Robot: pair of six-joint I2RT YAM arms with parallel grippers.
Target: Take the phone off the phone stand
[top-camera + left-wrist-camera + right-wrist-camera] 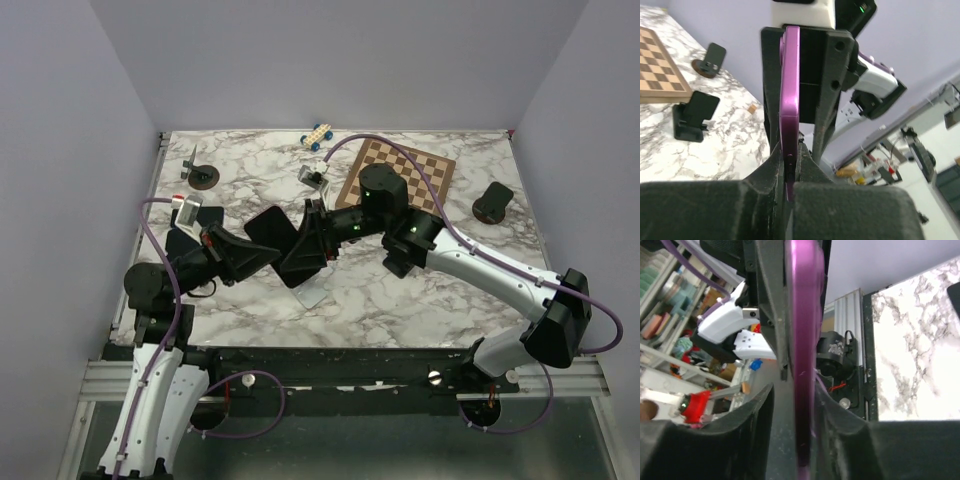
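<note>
Two arms meet over the middle of the marble worktop, and the purple phone hangs in the air between them, clear of any stand. From the left wrist camera the phone is seen edge-on and upright. Its near end is pinched in the left gripper, whose jaws are clenched tight against both faces of it. The right gripper comes in from the opposite side and flanks the other end. In its own camera one finger lies against the phone, while a dark sliver of space shows between the phone and the other finger. Those jaws are opening and letting go. Past the phone, down on the worktop, a black phone stand sits well apart from it. A second stand on a round brown base is farther off, toward the right side. A wooden chessboard lies at an angle in the far part of the worktop, partly hidden by the right arm. A small toy car with blue wheels sits close to the back wall. A third dark stand on a round base stands near the far left corner, and a flat black object rests just in front of it, near the left arm. Purple cables loop along both arms.
</note>
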